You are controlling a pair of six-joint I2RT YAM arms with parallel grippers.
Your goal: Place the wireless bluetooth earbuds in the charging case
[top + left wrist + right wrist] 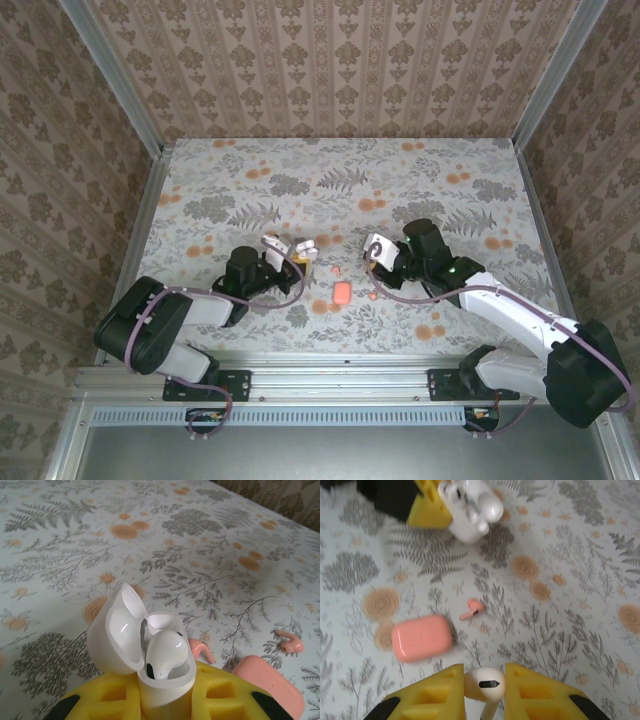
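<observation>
Risk: left claw [165,702] clamps the open case [122,630] at lower centre, right claw [485,700] pinches a white bud [484,682]; skewed entry could jam it and pop it loose.

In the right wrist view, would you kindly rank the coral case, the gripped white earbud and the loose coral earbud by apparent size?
1. coral case
2. white earbud, though nearest the camera
3. coral earbud
</observation>
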